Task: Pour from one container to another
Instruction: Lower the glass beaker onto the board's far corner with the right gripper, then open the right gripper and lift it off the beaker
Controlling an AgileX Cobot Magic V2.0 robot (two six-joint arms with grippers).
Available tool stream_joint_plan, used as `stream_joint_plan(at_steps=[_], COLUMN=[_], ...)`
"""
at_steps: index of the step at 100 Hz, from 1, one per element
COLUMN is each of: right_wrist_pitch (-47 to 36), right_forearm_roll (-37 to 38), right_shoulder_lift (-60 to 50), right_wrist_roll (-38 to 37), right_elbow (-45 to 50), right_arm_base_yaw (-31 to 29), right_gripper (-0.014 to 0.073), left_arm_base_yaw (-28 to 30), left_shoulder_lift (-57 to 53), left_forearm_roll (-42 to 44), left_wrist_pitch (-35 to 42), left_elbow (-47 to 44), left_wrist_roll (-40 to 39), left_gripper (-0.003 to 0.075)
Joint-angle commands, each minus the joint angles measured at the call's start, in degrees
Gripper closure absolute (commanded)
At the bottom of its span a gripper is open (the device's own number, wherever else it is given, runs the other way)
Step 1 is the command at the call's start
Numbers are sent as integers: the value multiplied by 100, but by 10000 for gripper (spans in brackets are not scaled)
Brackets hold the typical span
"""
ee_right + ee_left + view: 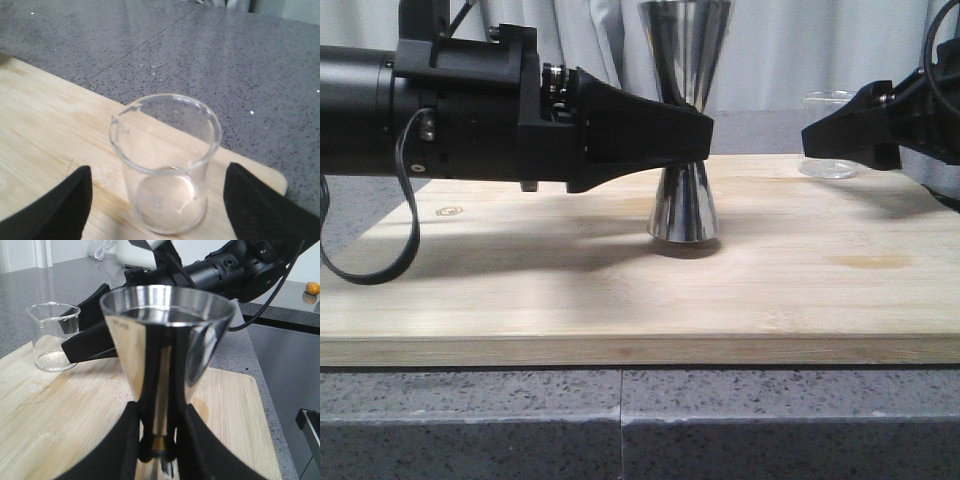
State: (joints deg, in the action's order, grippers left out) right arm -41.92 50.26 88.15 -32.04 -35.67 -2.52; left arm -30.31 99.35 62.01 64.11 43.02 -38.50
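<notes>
The steel jigger stands upright on the wooden board, a gold band at its waist. My left gripper is shut on that waist; in the left wrist view its fingers press the jigger from both sides. The clear glass beaker stands at the board's far right corner and looks empty. My right gripper is open, with the beaker between its fingers and a gap on each side. The beaker's pour lip faces the jigger's side.
The board lies on a grey speckled counter. A shiny metal pot sits right of the board behind my right arm. A white appliance and a small orange thing stand farther off on the counter.
</notes>
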Motion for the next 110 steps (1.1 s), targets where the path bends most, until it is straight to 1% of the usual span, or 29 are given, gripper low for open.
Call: stream_joint_plan(at_steps=[1,28,48,75,97,110], right_wrist_pitch=[-269,81,355,627,895,1064], right_forearm_roll=[91,506,707,1466,1868,1999], right_shoulder_lift=[-293,-535,-779,-1146,-1687,-2130], right_wrist_roll=[-196,-681,-898,-1750,-2155,-2261], right_elbow=[-102,-102,-102,-102,-102,-102], right_arm_base_yaw=[-38,-38,-38,-38,-38,-38], right_gripper=[120,120,120,120,120,120], left_arm_base_yaw=[2,2,2,2,2,2], left_shoulder_lift=[-281,-281,-281,-281,-281,-281], left_forearm_roll=[-262,-262,-262,-262,-262,-262], left_wrist_pitch=[469,469,469,469,479,479], left_elbow=[154,154,154,154,154,154], left_wrist_roll=[-41,-41,-41,-41,-41,-41], left_gripper=[739,739,739,739,739,739])
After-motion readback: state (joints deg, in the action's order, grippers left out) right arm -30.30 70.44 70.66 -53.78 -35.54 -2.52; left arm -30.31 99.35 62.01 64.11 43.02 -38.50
